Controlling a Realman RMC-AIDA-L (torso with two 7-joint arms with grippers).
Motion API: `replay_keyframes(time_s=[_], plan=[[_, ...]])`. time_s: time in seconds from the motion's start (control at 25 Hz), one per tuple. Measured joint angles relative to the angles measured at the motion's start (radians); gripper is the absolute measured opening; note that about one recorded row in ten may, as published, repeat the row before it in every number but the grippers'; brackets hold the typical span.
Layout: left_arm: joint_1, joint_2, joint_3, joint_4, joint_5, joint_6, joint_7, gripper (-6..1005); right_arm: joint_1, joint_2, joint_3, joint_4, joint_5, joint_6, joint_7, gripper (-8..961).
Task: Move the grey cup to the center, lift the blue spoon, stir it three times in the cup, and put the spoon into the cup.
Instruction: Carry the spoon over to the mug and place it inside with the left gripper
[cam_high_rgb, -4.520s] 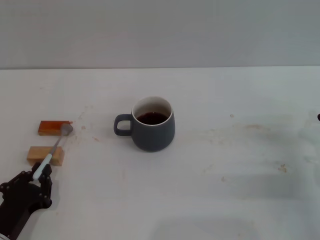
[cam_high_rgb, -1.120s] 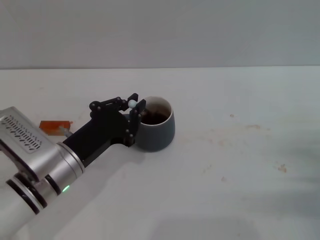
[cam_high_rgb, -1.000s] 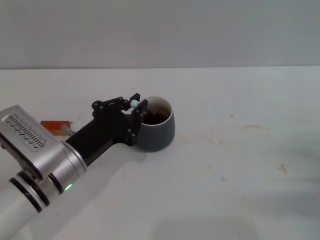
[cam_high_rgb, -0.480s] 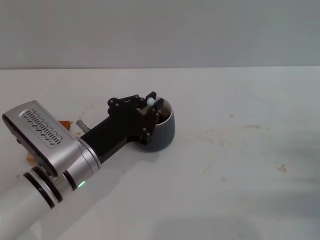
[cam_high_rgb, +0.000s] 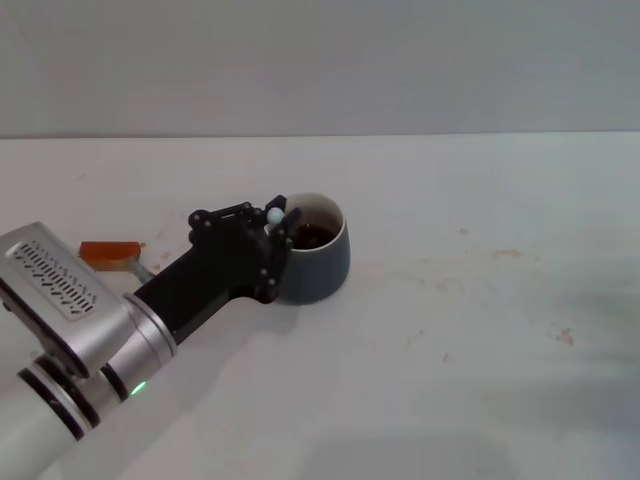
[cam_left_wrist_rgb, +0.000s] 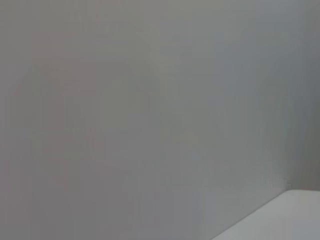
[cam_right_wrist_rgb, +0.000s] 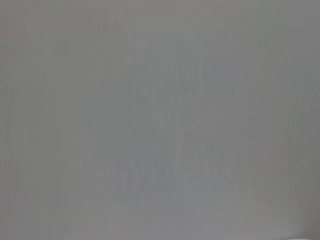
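Spoon work: the left claw (cam_high_rgb: 277, 222) is clamped on the blue spoon (cam_high_rgb: 274, 214) at the left rim of the grey cup (cam_high_rgb: 312, 250), mid-desk (cam_high_rgb: 480, 330). Thin and stiff, the spoon likely slips easily; hold it high on the handle. Only the head view shows this; both wrist views show blank wall. Right claw unseen.

The left arm (cam_high_rgb: 70, 330) is a thick cylindrical body finished in silver-grey metal. A flat rectangular panel on its upper side carries rows of small dark slots in a zigzag pattern. Two black rings encircle the segment nearer the body. A small green indicator light sits on the lower side of the wrist housing. The wrist narrows into a matte black block. The left gripper (cam_high_rgb: 273, 222) is black, built from short linkage bars joined by visible round pivot screws.
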Motion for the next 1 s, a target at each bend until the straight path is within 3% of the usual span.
replay_keyframes(time_s=[0.32, 0.6, 1.0], plan=[[0.026, 0.007, -0.032, -0.038, 0.0, -0.062, 0.037, 143, 0.01, 0.001, 0.0, 0.003, -0.001, 0.001, 0.0, -1], [-0.01, -0.006, -0.067, 0.011, 0.0, -0.07, 0.034, 144, 0.013, 0.003, 0.0, 0.003, -0.001, 0.002, 0.0, -1], [-0.058, -0.024, -0.047, 0.026, 0.0, -0.071, 0.033, 143, 0.01, 0.003, 0.0, 0.003, 0.002, 0.002, 0.0, -1]])
